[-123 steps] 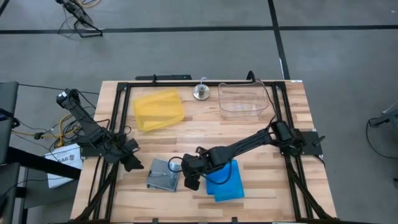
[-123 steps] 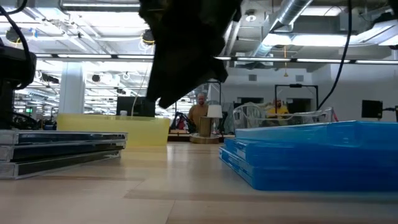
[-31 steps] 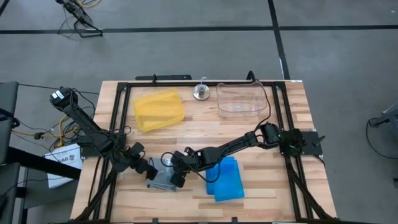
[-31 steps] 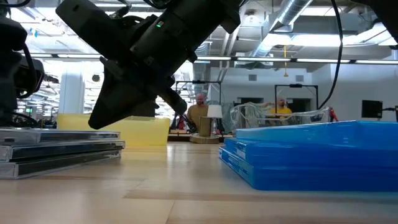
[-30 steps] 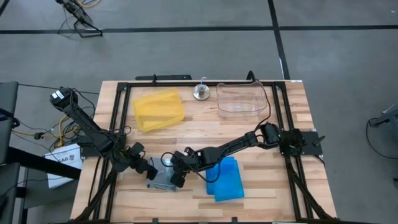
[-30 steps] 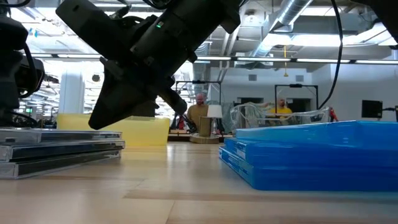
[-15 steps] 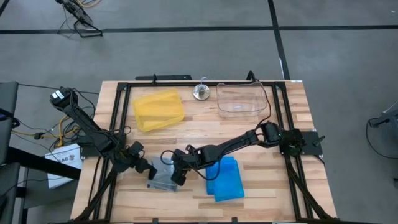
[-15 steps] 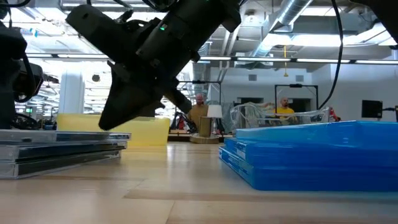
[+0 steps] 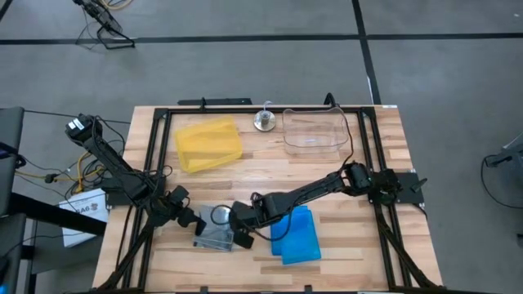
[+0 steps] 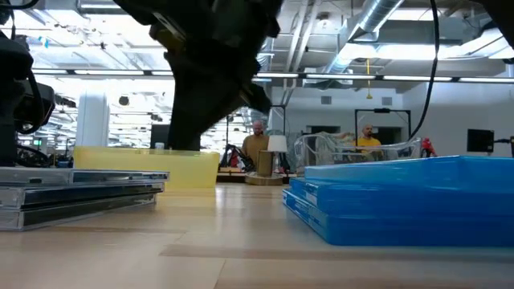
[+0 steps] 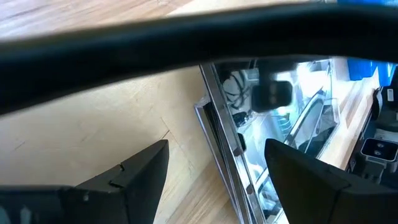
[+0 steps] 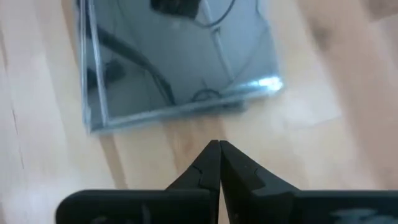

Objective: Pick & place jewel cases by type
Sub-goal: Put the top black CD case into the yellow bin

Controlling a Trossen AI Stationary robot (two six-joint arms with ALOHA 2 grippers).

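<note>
Below centre in the high view, the right gripper (image 9: 243,235), pressed together, is hovering beside the grey cases (image 9: 214,229); the left gripper (image 9: 198,222), spread, is flanking their left edge.

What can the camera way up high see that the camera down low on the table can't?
Only the high view shows both arms whole, the left gripper beside the clear-grey jewel cases, and the shut right gripper at their other side. Only the low view shows people in the room behind. Both show the blue jewel cases, yellow tray and clear tub.
</note>
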